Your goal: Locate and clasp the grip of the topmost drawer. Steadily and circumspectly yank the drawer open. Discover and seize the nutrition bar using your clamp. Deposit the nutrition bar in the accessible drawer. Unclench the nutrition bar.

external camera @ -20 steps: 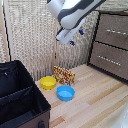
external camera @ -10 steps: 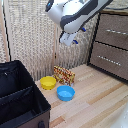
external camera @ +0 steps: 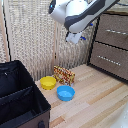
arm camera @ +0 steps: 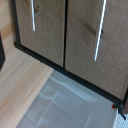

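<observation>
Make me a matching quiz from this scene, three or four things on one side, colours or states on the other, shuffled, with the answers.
Things:
1. topmost drawer
2. nutrition bar
3. bowl nearest the bar
4. other bowl

Descriptions:
A. blue
B. closed, silver handle
C. yellow
D. red and yellow print, standing by the screen

Pairs: 1-B, 2-D, 3-C, 4-A

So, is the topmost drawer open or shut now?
Shut: the topmost drawer sits flush with the dresser front, level with the lower drawer.
</observation>
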